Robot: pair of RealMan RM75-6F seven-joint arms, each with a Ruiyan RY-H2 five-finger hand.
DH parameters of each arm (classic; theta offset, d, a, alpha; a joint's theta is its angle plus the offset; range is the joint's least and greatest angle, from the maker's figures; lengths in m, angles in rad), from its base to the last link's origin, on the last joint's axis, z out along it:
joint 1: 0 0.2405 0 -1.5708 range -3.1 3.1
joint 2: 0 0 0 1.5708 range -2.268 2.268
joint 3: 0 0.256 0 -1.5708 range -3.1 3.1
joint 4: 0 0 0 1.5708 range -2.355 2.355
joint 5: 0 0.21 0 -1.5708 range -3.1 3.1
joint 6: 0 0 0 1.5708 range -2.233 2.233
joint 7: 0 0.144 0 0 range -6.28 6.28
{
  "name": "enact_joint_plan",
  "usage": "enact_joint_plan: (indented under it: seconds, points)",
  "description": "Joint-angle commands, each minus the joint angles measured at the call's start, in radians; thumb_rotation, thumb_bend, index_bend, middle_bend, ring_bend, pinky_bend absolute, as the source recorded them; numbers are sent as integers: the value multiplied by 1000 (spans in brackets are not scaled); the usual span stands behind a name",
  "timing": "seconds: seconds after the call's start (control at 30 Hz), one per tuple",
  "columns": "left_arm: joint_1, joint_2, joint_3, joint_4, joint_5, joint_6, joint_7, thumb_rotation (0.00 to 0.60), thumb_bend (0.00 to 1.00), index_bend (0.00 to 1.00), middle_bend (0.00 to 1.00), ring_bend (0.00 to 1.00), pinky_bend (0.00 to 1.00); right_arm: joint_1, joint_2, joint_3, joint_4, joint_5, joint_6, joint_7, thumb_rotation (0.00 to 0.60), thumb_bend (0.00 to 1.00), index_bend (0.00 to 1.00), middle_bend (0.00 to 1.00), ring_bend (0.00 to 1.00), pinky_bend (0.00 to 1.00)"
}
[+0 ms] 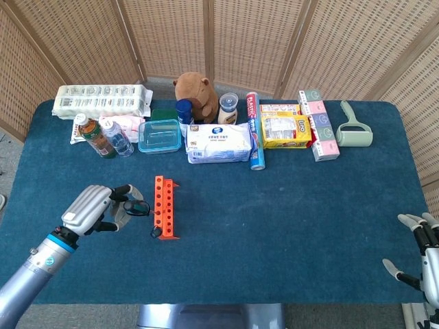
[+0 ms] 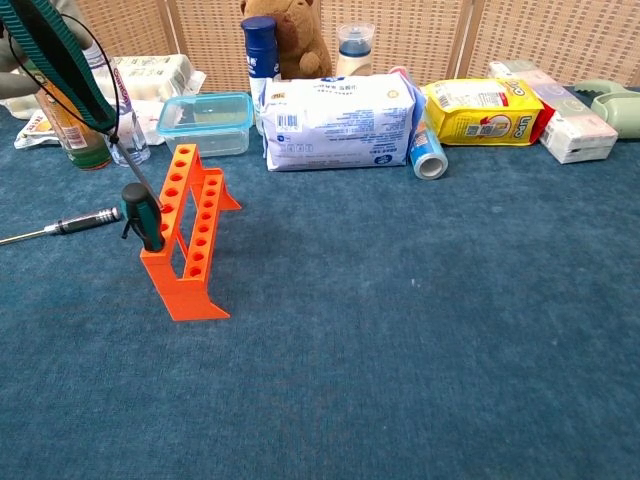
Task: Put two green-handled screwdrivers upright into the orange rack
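Note:
The orange rack lies lengthwise on the blue table, left of centre. One green-handled screwdriver stands upright in a hole at the rack's near end. My left hand hovers just left of the rack and holds a second green-handled screwdriver. In the chest view that screwdriver is tilted, with its thin shaft slanting down to the right and its tip close above the rack's left row. My right hand is at the table's front right corner, fingers apart and holding nothing.
A black-handled screwdriver lies flat on the table left of the rack. Along the back stand bottles, a blue-lidded box, a wipes pack, a yellow packet and a lint roller.

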Motion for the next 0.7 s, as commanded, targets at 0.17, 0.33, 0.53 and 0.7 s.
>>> enact_joint_plan:
  seconds: [0.17, 0.33, 0.53, 0.7]
  points:
    - [-5, -4, 1, 3, -5, -2, 4, 600, 430, 636, 747, 711, 828, -1, 1, 0, 0, -1, 1, 1, 600, 102, 216, 242, 151, 0]
    - [-10, -11, 0, 6, -16, -4, 12, 600, 430, 636, 747, 710, 828, 0, 1, 0, -1, -2, 0, 3, 600, 102, 216, 242, 151, 0]
    - [-25, -28, -3, 13, -46, -15, 35, 600, 430, 636, 747, 710, 828, -1, 2, -1, -1, -2, 0, 3, 600, 102, 216, 242, 151, 0]
    - [-39, -47, -6, 15, -73, -24, 61, 600, 430, 636, 747, 710, 828, -2, 2, -1, -1, -2, 0, 5, 600, 102, 216, 243, 150, 0]
